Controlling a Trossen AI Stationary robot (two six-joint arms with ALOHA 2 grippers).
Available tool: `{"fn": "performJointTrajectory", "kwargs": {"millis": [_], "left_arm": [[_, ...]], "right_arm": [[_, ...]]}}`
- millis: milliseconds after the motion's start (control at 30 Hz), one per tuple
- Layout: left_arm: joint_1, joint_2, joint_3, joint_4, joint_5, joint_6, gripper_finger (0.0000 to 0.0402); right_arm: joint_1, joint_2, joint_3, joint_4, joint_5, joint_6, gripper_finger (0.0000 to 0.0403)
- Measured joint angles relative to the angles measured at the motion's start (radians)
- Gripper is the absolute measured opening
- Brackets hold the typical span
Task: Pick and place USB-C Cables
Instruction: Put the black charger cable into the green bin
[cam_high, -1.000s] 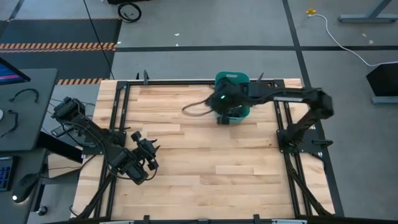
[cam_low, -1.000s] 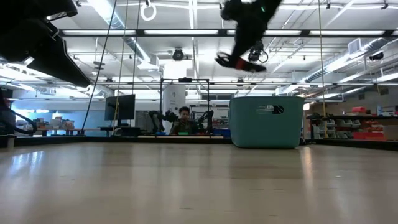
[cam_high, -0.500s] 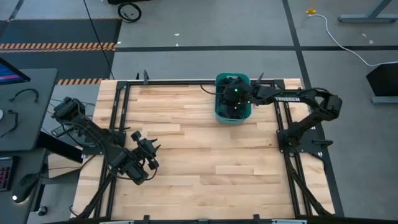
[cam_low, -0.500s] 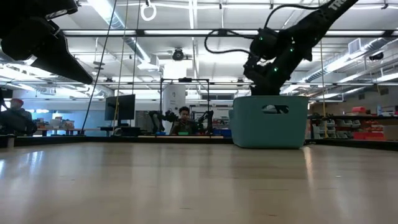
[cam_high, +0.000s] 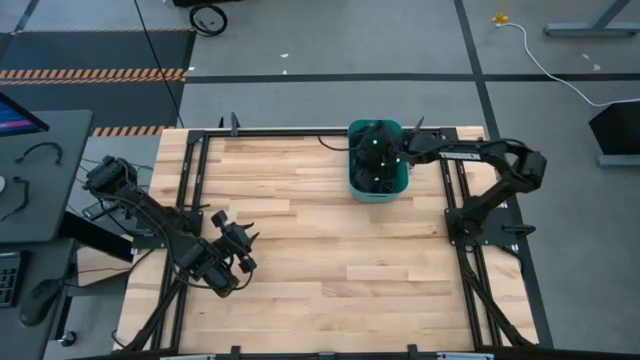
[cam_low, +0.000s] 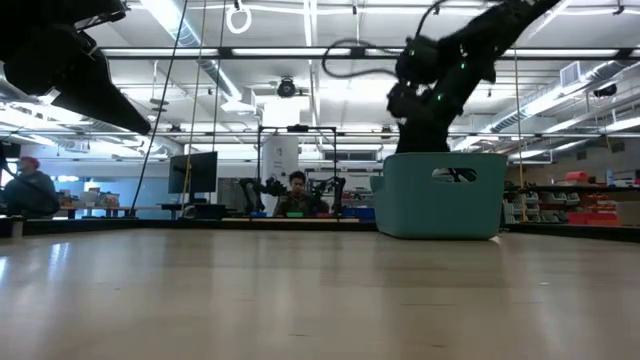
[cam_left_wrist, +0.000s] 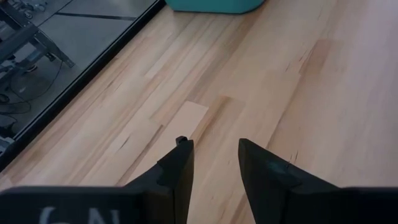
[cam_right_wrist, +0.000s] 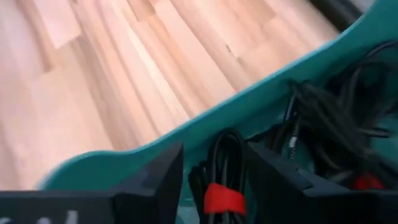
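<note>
The teal bin (cam_high: 381, 191) stands at the table's far edge, right of the middle. My right gripper (cam_high: 375, 163) hangs over it with its fingers down inside the rim. In the right wrist view the gripper (cam_right_wrist: 216, 152) is open, and a coiled black USB-C cable (cam_right_wrist: 221, 158) with a red band (cam_right_wrist: 222, 198) sits between the fingers. More black cables (cam_right_wrist: 336, 118) lie heaped in the bin. My left gripper (cam_high: 235, 247) waits open above the near left of the table. My right gripper has one finger on either side of the coiled cable's banded end (cam_right_wrist: 211, 186), coming from above into the bin. Whether the fingers touch the coil I cannot tell.
The bin's teal wall (cam_right_wrist: 249, 118) runs close below the right fingers. Bare wooden tabletop (cam_high: 330, 250) spreads between the two arms. Black frame rails (cam_high: 455, 250) border the table. In the low view, people sit in the room behind the table (cam_low: 295, 190).
My right gripper has carried the cable from above the bin's near left corner, toward the table's right and far edges, to over the bin, and has come down to its rim. The loop of my gripper's own lead, which trailed out left of the bin, still sticks out there.
</note>
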Motion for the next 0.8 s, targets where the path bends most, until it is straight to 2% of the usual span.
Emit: {"fn": "performJointTrajectory", "kwargs": {"millis": [100,200,300,400,433,633,800], "left_arm": [[0.000,0.000,0.000,0.000,0.000,0.000,0.0133],[0.000,0.000,0.000,0.000,0.000,0.000,0.0133],[0.000,0.000,0.000,0.000,0.000,0.000,0.0133],[0.000,0.000,0.000,0.003,0.000,0.000,0.0133],[0.000,0.000,0.000,0.005,0.000,0.000,0.0133],[0.000,0.000,0.000,0.018,-0.003,0.000,0.0133],[0.000,0.000,0.000,0.021,-0.005,0.001,0.0133]], "right_arm": [[0.000,-0.067,0.052,-0.103,0.019,-0.001,0.0191],[0.000,-0.153,0.078,-0.197,0.104,-0.003,0.0190],[-0.001,-0.242,0.074,-0.266,0.257,0.016,0.0184],[-0.026,-0.307,0.040,-0.306,0.453,0.096,0.0177],[-0.047,-0.319,0.024,-0.309,0.490,0.137,0.0175],[-0.196,-0.288,-0.093,-0.318,0.492,0.305,0.0169],[-0.239,-0.206,-0.140,-0.286,0.491,0.349,0.0168]]}}
